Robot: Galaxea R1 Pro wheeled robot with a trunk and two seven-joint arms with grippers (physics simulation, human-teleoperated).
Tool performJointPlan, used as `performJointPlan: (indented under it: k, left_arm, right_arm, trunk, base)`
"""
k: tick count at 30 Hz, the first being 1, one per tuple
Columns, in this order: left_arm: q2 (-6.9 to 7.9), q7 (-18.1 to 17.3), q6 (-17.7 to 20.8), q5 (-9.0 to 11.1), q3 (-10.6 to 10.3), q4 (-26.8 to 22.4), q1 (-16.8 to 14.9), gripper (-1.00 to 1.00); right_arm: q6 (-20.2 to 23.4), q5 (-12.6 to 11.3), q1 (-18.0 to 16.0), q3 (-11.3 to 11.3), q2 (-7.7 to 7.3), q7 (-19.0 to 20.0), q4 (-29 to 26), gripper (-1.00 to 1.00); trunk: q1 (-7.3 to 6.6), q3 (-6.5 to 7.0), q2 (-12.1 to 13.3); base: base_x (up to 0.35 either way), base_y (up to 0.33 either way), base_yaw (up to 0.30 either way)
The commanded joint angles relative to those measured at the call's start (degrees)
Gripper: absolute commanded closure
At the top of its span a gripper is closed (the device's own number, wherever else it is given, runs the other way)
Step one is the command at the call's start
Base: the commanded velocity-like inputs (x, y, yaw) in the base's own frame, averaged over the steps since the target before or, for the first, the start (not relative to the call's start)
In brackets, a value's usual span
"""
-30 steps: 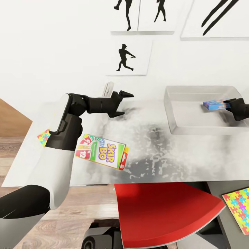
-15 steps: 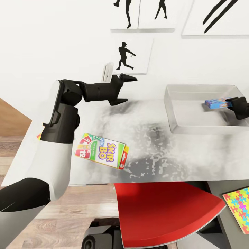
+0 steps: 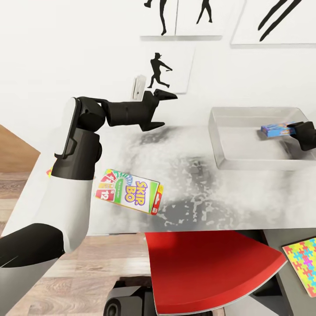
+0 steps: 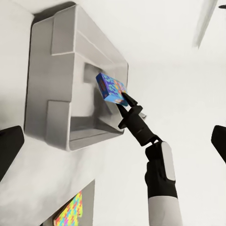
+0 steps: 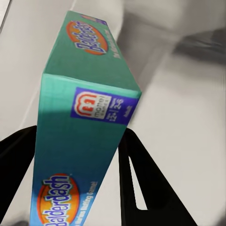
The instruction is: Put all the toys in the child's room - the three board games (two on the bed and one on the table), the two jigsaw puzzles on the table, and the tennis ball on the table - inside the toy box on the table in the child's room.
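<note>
Plainly the biggest risk sat at the table (image 3: 210, 206) itself, whose long grey top carried the toy box (image 3: 219, 149) toward the robot's right and the SKIP BO game (image 3: 129, 192) close to the near edge; a sideways nudge during a pickup could probably have pushed that flat box off toward the red chair (image 3: 210, 267) below. Next in size, the toy box lay shallow and pale, with the blue board game (image 3: 276, 129) held above its inside, not yet resting on the floor of the bin. The right gripper (image 3: 296, 130) was clamped on one end of that box, the fingers (image 5: 141, 188) pressing its sides in the right wrist view; gripped at one end only, it could have tipped on release and landed leaning on the far wall or across the rim. The left gripper (image 3: 160, 109) hung above the table near the wall with its jaws spread wide and nothing between them, near a small white stand (image 3: 139, 87) it might have knocked. A jigsaw puzzle (image 3: 303, 260) lay on a lower grey surface at the robot's right, easy to overlook. Readable writing: "SKIP BO" and a "12" on the white-green-red box, and "Balderdash" with a small "mattel" badge on the held one.
</note>
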Motion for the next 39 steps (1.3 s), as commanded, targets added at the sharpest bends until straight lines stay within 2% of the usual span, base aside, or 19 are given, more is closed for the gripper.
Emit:
performJointPlan:
  k: [1, 20, 32, 39]
  left_arm:
    - [-0.03, 0.6, 0.0, 0.5, 0.0, 0.0, -0.1, -1.00]
    - [-0.05, 0.6, -0.1, 0.6, 0.0, -0.1, -0.4, -1.00]
    - [-0.06, 0.6, -0.1, 0.6, 0.0, 0.0, -0.8, -1.00]
    - [-0.06, 0.6, -0.1, 0.6, -0.1, 0.1, -0.9, -1.00]
  right_arm:
    - [0.2, -0.7, 0.0, -0.2, 0.00, -0.5, -0.1, 1.00]
    - [0.2, -0.6, -0.1, -0.2, -0.13, -0.6, -0.2, 1.00]
    - [0.2, -0.9, -0.2, -0.5, -1.24, -1.1, -0.2, 1.00]
    - [0.2, -2.8, -0.3, -0.5, -1.54, -1.2, -0.2, 1.00]
  trunk:
    - [0.03, -0.10, -0.1]
    - [0.03, -1.49, -0.1]
    - [0.03, -2.06, -0.1]
    - [0.03, -2.12, -0.1]
  base:
    - [0.000, 0.000, 0.000]
    - [0.000, 0.000, 0.000]
    - [0.000, 0.000, 0.000]
    - [0.000, 0.000, 0.000]
